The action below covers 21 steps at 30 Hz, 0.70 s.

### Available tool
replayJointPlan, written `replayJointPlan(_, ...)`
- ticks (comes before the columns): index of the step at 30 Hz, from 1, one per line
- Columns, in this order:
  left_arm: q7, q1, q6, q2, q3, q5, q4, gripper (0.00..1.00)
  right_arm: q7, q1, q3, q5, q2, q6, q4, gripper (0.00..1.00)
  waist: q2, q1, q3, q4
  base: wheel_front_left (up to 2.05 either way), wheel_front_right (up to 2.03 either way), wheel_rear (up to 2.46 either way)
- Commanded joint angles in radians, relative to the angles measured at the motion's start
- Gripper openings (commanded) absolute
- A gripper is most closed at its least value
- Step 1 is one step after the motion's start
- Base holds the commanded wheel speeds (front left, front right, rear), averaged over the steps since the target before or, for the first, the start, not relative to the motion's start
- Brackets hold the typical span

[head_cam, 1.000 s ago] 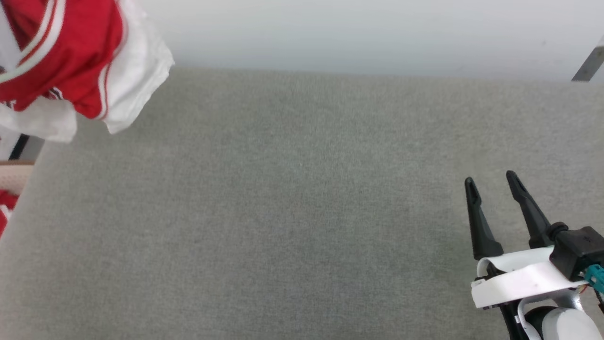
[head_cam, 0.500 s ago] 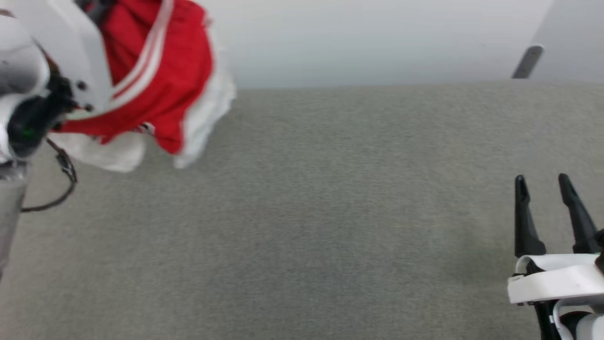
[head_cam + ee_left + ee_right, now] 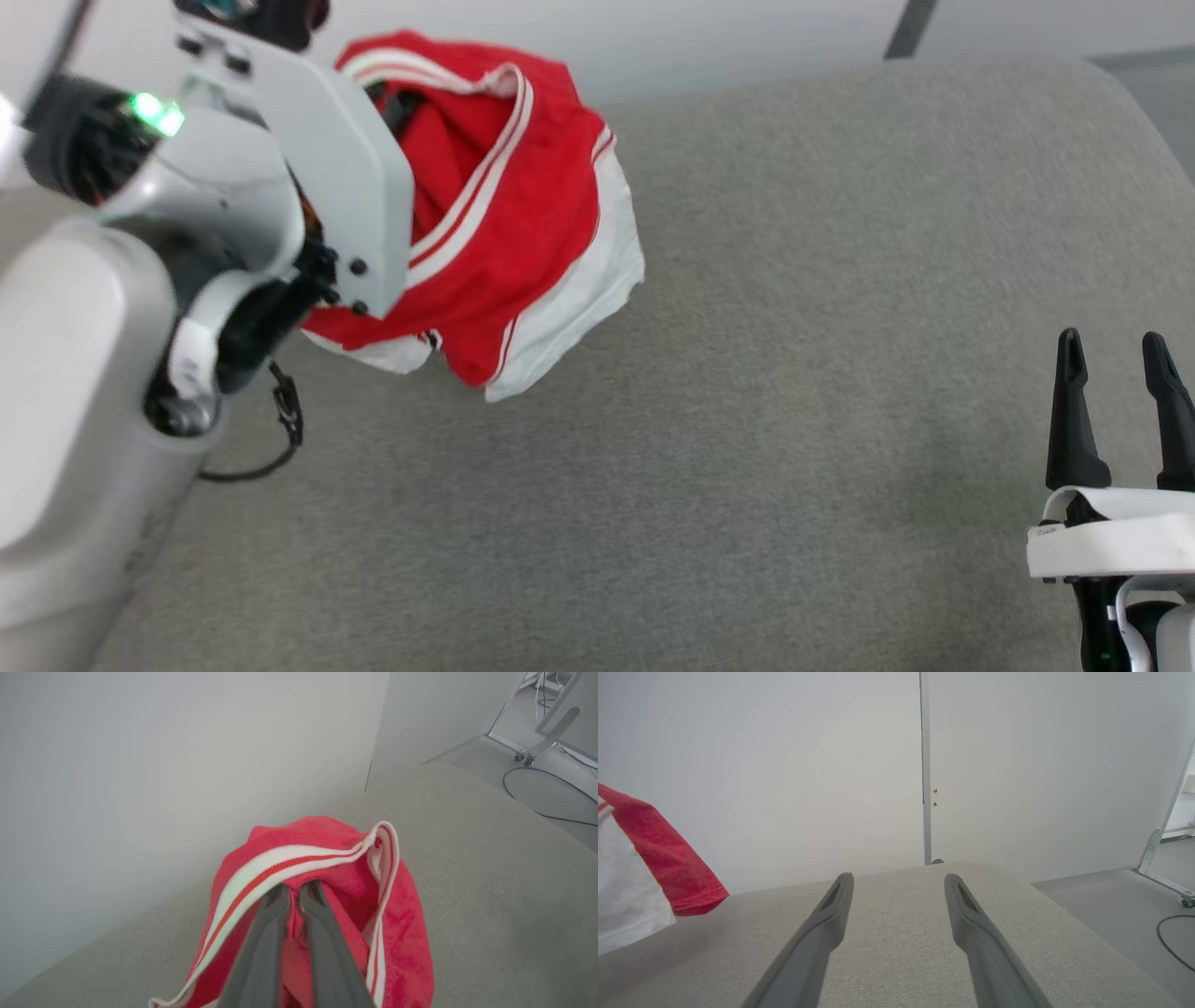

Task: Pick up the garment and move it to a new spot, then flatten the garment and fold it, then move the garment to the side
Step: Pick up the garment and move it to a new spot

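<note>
Left tool (image 3: 296,889) is pressed together, pinching the garment (image 3: 523,233) by its red cloth, inside the striped trim. The red and white garment hangs in a bunch over the far left part of the grey bench (image 3: 747,448). Right tool (image 3: 1111,338) is spread wide and holds nothing, over the bench's right side.

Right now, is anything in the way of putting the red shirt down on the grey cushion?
Nothing visible is. The garment hangs from the shut left gripper over the grey cushion. The open right gripper sits far off at the right side.
</note>
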Motion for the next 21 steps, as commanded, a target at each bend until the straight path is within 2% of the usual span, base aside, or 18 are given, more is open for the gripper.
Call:
replayJointPlan(1, -0.003, 0.015, 0.004, 0.0, -0.003, 0.007, 0.005, 0.0, -0.008, -0.011, 0.001, 0.011, 0.003, 0.0, 0.005, 1.0, -0.0001, 0.0, 0.06, -0.058, 0.0, 0.0, 0.0)
replayJointPlan(7, -0.015, 0.083, 0.0, -0.012, -0.04, -0.001, 0.072, 0.0, -0.034, -0.038, 0.015, 0.035, 0.003, 0.0, 0.051, 1.0, -0.0001, 0.0, 0.105, -0.094, 0.0, 0.0, 0.0)
replayJointPlan(12, -0.034, 0.132, -0.02, 0.003, -0.053, -0.008, 0.158, 0.0, -0.046, -0.061, 0.024, 0.053, 0.003, 0.0, 0.085, 1.0, -0.0001, 0.0, 0.127, -0.11, 0.0, 0.0, 0.0)
replayJointPlan(21, -0.08, 0.188, -0.075, -0.007, -0.058, -0.054, 0.341, 0.0, -0.051, -0.08, 0.036, 0.078, 0.003, 0.0, 0.105, 1.0, -0.0001, 0.0, 0.144, -0.112, 0.0, 0.0, 0.0)
